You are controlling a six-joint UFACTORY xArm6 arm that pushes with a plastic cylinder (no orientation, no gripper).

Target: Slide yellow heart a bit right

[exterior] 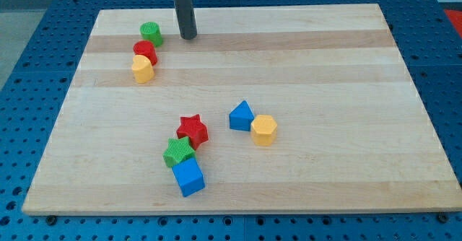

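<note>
The yellow heart (143,68) lies near the board's upper left, at the bottom of a short column of three blocks. A red round block (145,51) touches it from above, and a green round block (151,32) sits above that. My tip (188,36) rests on the board to the right of the green round block, a small gap apart. It is above and to the right of the yellow heart and touches no block.
A blue triangle (241,116) and a yellow pentagon-like block (264,130) touch near the board's middle. A red star (193,130), a green star (178,152) and a blue cube (188,177) form a cluster at lower centre-left. The wooden board (346,68) lies on a blue perforated table.
</note>
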